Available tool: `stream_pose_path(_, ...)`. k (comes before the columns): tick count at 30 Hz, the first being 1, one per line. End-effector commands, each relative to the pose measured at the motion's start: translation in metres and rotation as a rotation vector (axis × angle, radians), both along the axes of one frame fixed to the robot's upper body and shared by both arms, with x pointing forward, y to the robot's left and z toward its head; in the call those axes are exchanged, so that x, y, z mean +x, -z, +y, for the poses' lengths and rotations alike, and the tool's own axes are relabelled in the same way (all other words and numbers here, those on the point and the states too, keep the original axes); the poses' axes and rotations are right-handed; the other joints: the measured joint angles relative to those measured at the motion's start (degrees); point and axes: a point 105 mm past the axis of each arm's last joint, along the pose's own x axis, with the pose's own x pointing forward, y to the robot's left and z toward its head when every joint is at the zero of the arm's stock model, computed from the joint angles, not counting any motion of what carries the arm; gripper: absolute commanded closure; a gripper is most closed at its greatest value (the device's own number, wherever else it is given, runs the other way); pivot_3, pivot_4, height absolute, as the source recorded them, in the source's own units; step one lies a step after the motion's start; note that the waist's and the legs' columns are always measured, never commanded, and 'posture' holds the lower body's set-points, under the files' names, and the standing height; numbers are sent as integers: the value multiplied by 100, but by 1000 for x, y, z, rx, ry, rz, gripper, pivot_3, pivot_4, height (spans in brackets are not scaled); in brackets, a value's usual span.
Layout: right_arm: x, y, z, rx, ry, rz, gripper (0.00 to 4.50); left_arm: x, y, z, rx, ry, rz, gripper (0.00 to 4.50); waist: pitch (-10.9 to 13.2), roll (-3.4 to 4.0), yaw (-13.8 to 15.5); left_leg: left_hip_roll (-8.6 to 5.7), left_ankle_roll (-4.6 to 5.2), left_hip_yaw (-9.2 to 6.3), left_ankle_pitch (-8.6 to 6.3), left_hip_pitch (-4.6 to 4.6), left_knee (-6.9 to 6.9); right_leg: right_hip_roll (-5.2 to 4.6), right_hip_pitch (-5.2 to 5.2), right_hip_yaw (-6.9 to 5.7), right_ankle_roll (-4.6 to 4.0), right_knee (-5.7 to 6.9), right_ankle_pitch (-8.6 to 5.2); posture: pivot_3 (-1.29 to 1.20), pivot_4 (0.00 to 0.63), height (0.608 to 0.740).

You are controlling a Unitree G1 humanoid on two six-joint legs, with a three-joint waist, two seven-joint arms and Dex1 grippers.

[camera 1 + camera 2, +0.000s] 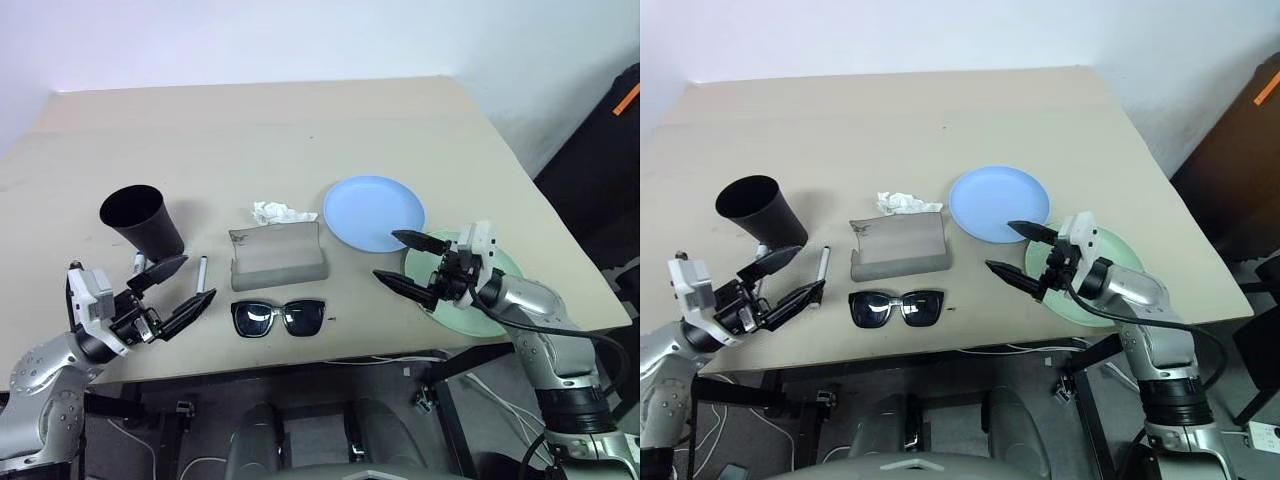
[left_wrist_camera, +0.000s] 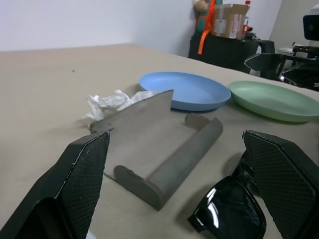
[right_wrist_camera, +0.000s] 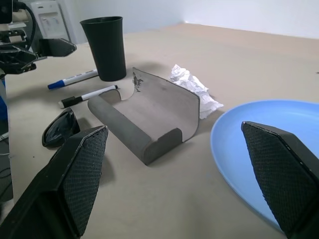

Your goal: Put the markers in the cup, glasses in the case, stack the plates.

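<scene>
Head views, table (image 1: 300, 130): beige top carrying every task thing.
Head views, cup (image 1: 141, 220): black, standing toward the table's left edge, mouth tilted toward the camera.
Head views, markers: one (image 1: 201, 272) lies bare just right of the cup's base near the front edge; a second (image 1: 138, 263) peeks out by the cup's foot, partly behind the left end effector.
Head views, case (image 1: 277, 255): grey, open, mid-table toward the front edge, a crumpled white tissue (image 1: 276, 212) touching its far side.
Head views, glasses (image 1: 279, 317): black, arms folded, just in front of the case, close to the front edge.
Head views, plates: blue plate (image 1: 372, 212) right of the case; green plate (image 1: 500, 262) near the front right corner, its rim just beside the blue one, unstacked.
Head views, left end effector (image 1: 177, 290): fingers spread wide, nothing held, over the front left of the table beside the markers.
Head views, right end effector (image 1: 405, 262): fingers spread wide, empty, over the green plate's left rim.
Left wrist view: fingers (image 2: 82, 174) wide apart, framing the case, with the glasses' lens beside it; both plates lie beyond.
Right wrist view: fingers (image 3: 84, 172) wide apart; case, tissue, cup and both markers lie ahead, blue plate close by.
</scene>
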Motion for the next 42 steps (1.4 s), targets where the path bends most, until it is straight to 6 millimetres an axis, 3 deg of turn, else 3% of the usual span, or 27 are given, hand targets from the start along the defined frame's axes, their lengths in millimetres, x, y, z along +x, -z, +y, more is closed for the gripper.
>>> stream_pose_path(1,-1,-9,-6,-1,0,-48,0,2,-2,-5,17,26,-19,20,0,0,-1,0,0,-1,0,1,0,1,0,0,0,0,0,0,150,726)
stream_pose_path(14,-2,-8,-3,-27,-9,11,0,8,-2,-12,20,70,-22,20,0,0,3,0,0,1,0,1,1,2,2,0,0,0,0,0,150,726)
stream_pose_path(22,-3,6,-24,-106,48,176,0,14,2,-26,26,131,-11,20,0,-1,16,-1,1,-1,0,0,6,0,6,0,0,0,0,0,150,726)
stream_pose_path(31,-17,24,-39,-341,82,435,0,26,3,-46,9,190,-21,20,0,-1,14,-2,2,-10,0,1,12,2,9,0,1,3,0,0,150,726)
stream_pose_path(39,-21,42,-41,-464,112,501,0,33,7,-52,18,207,-32,20,0,-3,18,-1,3,-11,0,0,15,6,9,0,2,3,0,0,150,726)
stream_pose_path(42,-18,40,-40,-471,120,481,483,34,5,-54,13,211,-39,0,0,-4,19,-2,4,-11,0,0,21,5,12,-1,2,3,0,0,150,726)
